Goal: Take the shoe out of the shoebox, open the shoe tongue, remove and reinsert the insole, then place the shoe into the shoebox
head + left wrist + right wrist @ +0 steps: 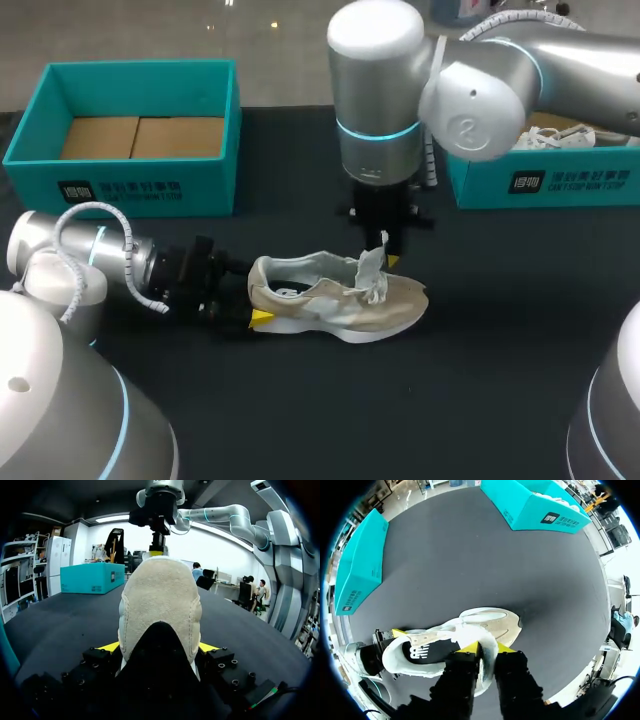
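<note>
A pale shoe [340,295] is set on its sole near the middle of the black counter [480,400]. Its heel is turned to the counter's left edge and its toe to the right edge.

The heel is held from two sides by the left arm's fingers [111,646]. These fingers are spread wide, with one yellow tip pressed on each side of the heel, low down by the counter. The left arm is laid low across the left side of the counter.

The shoe's tongue [487,642] is pulled up so that it stands above the laces. It is pinched between the right arm's fingers [470,649], which are kept close together with only the thin tongue between them. The right arm is hung over the shoe from the far side of the counter, pointing down.

The mouth of the shoe is open, and the dark insole [422,652] is seen lying inside it.

An open teal shoebox [130,175] is placed at the far left corner of the counter, well apart from the shoe. A brown card floor is seen inside it. A second teal box [560,180] is placed at the far right edge, partly hidden by the right arm, with something white in it.
</note>
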{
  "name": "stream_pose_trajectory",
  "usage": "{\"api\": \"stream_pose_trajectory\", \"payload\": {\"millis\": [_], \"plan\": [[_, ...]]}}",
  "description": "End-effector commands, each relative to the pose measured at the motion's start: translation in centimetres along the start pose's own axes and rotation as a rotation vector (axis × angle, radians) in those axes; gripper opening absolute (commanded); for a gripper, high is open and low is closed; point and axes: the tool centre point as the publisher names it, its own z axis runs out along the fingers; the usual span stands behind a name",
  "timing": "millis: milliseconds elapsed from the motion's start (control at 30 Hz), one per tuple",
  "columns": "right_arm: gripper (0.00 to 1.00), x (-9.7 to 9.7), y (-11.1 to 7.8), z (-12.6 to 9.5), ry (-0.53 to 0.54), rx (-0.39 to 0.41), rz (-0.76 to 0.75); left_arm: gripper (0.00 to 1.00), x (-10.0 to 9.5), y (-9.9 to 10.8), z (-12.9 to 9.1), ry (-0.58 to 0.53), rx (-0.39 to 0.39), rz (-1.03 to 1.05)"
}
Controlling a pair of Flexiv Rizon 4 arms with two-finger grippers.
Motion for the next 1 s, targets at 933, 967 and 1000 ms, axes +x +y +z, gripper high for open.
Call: {"api": "stream_pose_trajectory", "payload": {"millis": [933, 967, 1000], "plan": [[0.0, -2.5, -0.6, 5.6, -0.001, -0.055, 0.271, 0.0, 0.1, 0.0, 0.0, -0.001, -0.002, 0.0], [0.0, -2.6, -0.7, 5.6, -0.002, -0.054, 0.275, 0.0, 0.1, 0.0, 0.0, -0.001, -0.002, 0.0], [0.0, -2.7, -0.7, 5.7, -0.004, -0.053, 0.277, 0.0, 0.1, 0.0, 0.0, -0.001, -0.002, 0.0]]}}
